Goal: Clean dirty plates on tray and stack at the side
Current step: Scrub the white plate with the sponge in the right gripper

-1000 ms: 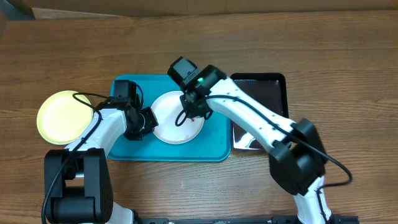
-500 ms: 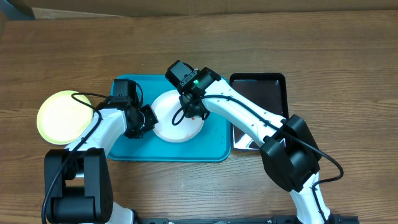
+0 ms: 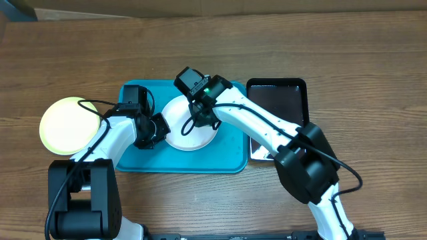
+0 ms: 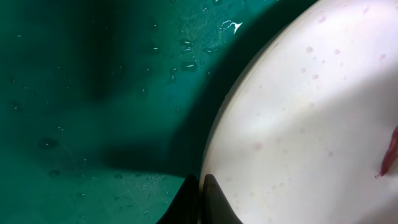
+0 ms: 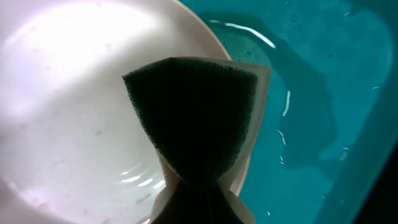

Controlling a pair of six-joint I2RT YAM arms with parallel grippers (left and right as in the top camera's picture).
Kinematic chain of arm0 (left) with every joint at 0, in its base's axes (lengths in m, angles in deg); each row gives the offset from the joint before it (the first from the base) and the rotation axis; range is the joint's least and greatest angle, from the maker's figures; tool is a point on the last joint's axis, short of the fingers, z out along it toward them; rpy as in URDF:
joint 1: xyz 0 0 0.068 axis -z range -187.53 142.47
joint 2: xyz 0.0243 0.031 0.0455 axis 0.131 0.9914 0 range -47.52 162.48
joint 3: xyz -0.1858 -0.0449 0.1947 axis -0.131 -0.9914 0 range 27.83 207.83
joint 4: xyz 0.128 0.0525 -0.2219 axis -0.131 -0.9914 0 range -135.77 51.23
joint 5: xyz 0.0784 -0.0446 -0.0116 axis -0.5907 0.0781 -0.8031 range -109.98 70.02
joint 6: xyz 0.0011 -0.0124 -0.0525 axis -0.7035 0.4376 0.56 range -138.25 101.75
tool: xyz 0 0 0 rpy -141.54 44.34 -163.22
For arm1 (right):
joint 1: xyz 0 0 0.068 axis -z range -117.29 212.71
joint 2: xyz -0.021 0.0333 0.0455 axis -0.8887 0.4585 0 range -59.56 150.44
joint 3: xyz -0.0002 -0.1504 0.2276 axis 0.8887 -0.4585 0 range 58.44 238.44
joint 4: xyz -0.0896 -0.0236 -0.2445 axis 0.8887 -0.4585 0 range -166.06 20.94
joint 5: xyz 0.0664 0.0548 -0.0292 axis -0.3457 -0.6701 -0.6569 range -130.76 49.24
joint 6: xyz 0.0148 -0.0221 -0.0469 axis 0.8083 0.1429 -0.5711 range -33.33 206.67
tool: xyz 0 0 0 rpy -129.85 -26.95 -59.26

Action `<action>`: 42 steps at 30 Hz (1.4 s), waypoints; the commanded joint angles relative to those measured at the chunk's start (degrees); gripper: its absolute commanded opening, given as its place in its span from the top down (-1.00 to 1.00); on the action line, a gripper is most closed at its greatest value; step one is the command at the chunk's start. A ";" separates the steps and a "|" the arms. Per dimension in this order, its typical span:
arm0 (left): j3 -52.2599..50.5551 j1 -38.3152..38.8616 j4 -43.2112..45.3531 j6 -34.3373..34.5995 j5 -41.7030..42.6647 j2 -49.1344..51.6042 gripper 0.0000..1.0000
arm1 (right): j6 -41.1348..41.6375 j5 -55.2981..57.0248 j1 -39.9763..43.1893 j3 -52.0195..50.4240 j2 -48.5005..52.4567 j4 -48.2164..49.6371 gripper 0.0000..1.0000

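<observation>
- Overhead: I log the tray (image 3: 230, 159) flat on the wooden table (image 3: 347, 53), near its middle.
- Overhead: the white plate (image 3: 180, 139) lies inside the tray, roughly central.
- Overhead: the yellow plate (image 3: 65, 125) lies on the bare table to the left of the tray, apart from it.
- Overhead: a black tray (image 3: 283, 100) sits just beside the tray's right edge, and the right arm crosses over it.
- Overhead: the left gripper (image 3: 159, 129) is at the white plate's left rim. The right gripper (image 3: 199, 123) is above the plate's inner area.
- Left wrist: the white plate (image 4: 311, 124) fills the right side and the wet tray (image 4: 93, 93) fills the left.
- Left wrist: I note a red smear (image 4: 388, 155) at the plate's right margin and faint pink specks across it.
- Left wrist: the left gripper (image 4: 200, 198) has its two dark tips pressed together on the plate's rim, so I read it as clamped on that edge.
- Right wrist: a sponge (image 5: 193, 112), dark green with a pale backing, is pinched at its lower end by the right gripper (image 5: 194, 208), which is clenched on it.
- Right wrist: the sponge fans out over the white plate's (image 5: 74, 93) right rim. I cannot tell whether it touches.
- Right wrist: water (image 5: 286, 102) glints on the tray (image 5: 336, 74) beside the plate.
</observation>
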 commanded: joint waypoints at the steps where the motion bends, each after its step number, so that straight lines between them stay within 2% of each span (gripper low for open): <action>1: 0.39 0.48 -0.42 0.74 0.24 0.44 0.92 | 0.85 0.28 -0.26 0.17 3.74 0.90 0.93; 7: 0.39 0.48 -0.68 0.72 0.24 0.44 0.92 | 3.82 -0.50 -0.22 0.17 7.08 0.39 0.92; 13: 0.39 0.48 -0.85 0.00 0.24 0.44 0.92 | 3.76 -14.73 -0.28 0.17 8.04 1.51 0.92; 20: 0.39 0.48 -0.90 -0.57 0.24 0.44 0.92 | 3.26 -22.71 -0.28 0.17 8.04 3.78 0.92; 23: 0.39 0.48 -0.94 -0.59 0.24 0.44 0.92 | -0.76 -31.06 -0.11 0.20 8.04 6.12 0.92; 26: 0.39 0.48 -1.11 -0.57 0.24 0.44 0.92 | -1.18 -37.66 0.85 0.87 7.72 7.76 0.92; 29: 0.39 0.48 -1.57 -0.59 0.22 0.44 0.92 | -1.27 -41.68 3.15 3.96 6.60 7.78 0.92; 33: 0.39 0.48 -1.92 -0.59 0.20 0.44 0.92 | -5.99 -47.74 6.60 8.68 3.63 6.23 0.92; 39: 0.39 0.48 -1.92 -0.59 0.04 0.44 0.91 | -12.81 -47.54 12.28 12.24 -3.96 -2.36 0.93; 40: 0.39 0.48 -1.92 -0.59 0.04 0.44 0.87 | -13.33 -45.75 13.38 12.24 -5.22 -4.37 0.92; 42: 0.39 0.48 -1.88 -0.59 0.00 0.44 0.63 | -13.60 -39.47 15.82 12.24 -7.34 -9.07 0.92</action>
